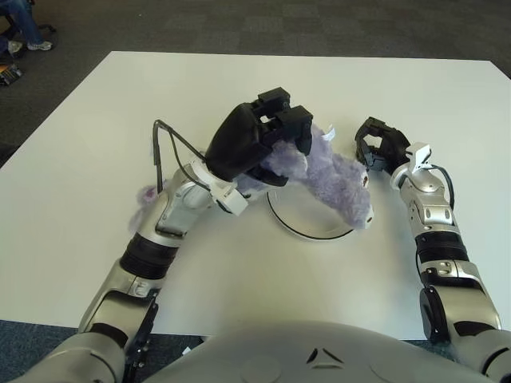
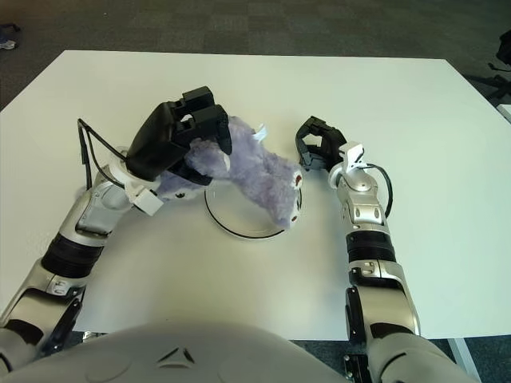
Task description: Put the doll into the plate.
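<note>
Left hand [image 1: 267, 136] seen above the white surface [image 1: 96, 128], black fingers [image 1: 289, 121] curled over the upper end of the one purple plush doll [image 1: 327, 175], gripping it. Doll held aloft, hanging down and to the right from that hand, its body draped across the one white dark-rimmed plate [image 1: 307, 227], its lower end past the plate's right edge. Whether it touched the plate could not be told. Right hand [image 1: 379, 148] counted as the second of two hands, idle just right of the doll and beyond the plate's right rim, fingers loosely curled, holding nothing. Small purple tuft [image 1: 145, 194] noticed beside the left forearm.
</note>
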Robot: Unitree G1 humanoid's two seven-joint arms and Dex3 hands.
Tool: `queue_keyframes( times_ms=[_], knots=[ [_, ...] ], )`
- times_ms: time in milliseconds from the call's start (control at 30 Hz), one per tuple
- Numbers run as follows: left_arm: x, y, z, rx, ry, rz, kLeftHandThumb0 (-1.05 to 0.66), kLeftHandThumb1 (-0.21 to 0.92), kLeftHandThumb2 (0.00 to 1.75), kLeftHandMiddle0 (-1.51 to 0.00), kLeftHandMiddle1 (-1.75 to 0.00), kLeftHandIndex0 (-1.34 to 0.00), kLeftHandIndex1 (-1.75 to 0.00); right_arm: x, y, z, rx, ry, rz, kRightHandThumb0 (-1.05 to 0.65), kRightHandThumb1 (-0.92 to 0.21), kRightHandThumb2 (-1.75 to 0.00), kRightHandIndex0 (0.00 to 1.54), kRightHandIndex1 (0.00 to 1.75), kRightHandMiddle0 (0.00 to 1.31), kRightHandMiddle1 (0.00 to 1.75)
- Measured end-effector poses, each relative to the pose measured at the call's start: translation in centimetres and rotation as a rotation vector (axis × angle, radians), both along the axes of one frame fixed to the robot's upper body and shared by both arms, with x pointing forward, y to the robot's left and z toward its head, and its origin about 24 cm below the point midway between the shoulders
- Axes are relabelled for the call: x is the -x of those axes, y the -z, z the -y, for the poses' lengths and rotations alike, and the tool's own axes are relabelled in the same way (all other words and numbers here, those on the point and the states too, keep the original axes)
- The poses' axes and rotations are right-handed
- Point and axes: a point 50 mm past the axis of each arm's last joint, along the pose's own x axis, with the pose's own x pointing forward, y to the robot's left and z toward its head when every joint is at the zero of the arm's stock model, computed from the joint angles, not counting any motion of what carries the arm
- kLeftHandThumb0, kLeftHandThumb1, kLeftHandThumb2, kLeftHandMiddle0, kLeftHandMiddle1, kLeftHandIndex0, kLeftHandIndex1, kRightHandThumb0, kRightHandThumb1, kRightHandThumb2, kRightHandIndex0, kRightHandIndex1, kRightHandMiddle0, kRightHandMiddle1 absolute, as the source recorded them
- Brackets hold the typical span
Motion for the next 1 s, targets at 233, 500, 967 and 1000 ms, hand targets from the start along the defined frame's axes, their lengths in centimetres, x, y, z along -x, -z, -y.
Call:
queue_keyframes(
  times_ms=[233,500,967,1000],
  knots=[
    [0.8,1.1,0.9,0.005,0.048,-0.074,-0.01,0.33,1.31,-0.49,-1.75,-0.48,-1.75,0.0,0.2,-0.4,-0.006,0.03,0.013,-0.47,-0.36,-1.26,1.2,1.75,0.58,1.75],
    [1.2,0.9,1.3,-0.009,0.081,-0.083,-0.01,0.37,1.27,-0.46,-1.75,-0.45,-1.75,0.0,0.6,-0.3,-0.011,0.037,0.027,-0.47,-0.35,-1.28,1.18,1.75,0.59,1.75],
    [0.5,0.5,2.6,-0.04,0.13,-0.08,-0.31,0.58,0.99,-1.0,-1.75,-0.39,-1.75,-0.2,0.7,-0.3,-0.029,0.011,0.034,-0.49,-0.31,-1.33,1.24,1.75,0.62,1.75],
    [0.5,0.5,2.6,-0.036,0.135,-0.076,-0.34,0.59,0.97,-1.06,-1.75,-0.39,-1.75,-0.2,0.7,-0.3,-0.032,0.012,0.032,-0.49,-0.31,-1.32,1.25,1.75,0.62,1.75]
  ],
)
